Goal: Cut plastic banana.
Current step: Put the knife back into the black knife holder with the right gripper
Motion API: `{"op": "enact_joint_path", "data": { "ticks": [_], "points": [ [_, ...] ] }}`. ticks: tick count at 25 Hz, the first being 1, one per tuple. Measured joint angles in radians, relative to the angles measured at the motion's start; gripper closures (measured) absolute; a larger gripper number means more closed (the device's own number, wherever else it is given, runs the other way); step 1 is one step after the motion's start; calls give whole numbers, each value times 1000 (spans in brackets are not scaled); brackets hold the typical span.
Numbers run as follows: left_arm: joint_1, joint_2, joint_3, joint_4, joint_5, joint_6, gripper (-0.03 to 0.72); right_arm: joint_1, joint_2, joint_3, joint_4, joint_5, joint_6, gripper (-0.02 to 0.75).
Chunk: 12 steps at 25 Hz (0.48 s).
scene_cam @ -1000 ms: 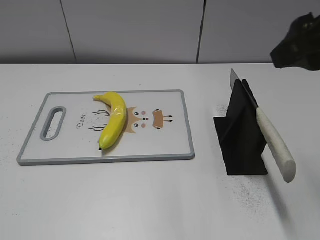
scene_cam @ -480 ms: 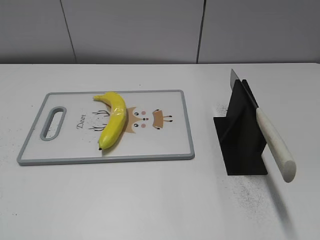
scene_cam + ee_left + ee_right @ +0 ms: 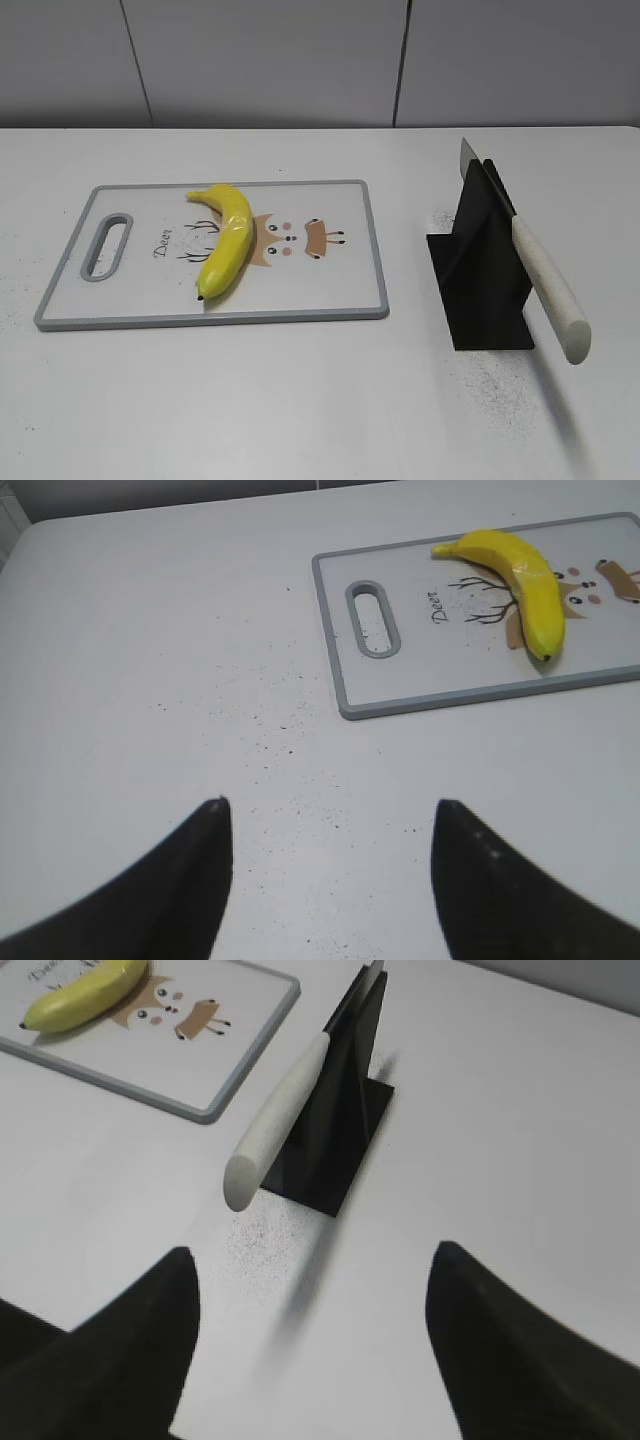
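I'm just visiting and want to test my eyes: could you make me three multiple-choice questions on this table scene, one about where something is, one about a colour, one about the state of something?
1. Where does the plastic banana lie?
A. on the cutting board
B. on the bare table
C. in the black holder

2. What colour is the knife handle?
A. red
B. off-white
C. blue

3. How does the right gripper stand?
A. shut on the knife
B. shut on the banana
C. open, holding nothing

Answers:
1. A, since the banana rests across the deer drawing, inside the board's grey rim.
2. B, since the pale handle sticks out of the black holder, with the blade slotted in it.
3. C, since the right wrist view shows its two dark fingers wide apart over bare table, short of the knife.
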<state>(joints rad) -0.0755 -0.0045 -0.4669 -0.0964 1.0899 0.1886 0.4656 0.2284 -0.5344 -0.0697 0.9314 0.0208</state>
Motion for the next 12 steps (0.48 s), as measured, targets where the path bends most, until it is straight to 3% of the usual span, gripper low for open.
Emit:
{"op": "enact_joint_path", "data": {
  "ticks": [5,12],
  "points": [
    [0,0,0,0,0,0,100,0,-105,2,3,57,0,244],
    [0,0,0,0,0,1,101,0,-200,23,-5,108,-14,256]
  ]
}}
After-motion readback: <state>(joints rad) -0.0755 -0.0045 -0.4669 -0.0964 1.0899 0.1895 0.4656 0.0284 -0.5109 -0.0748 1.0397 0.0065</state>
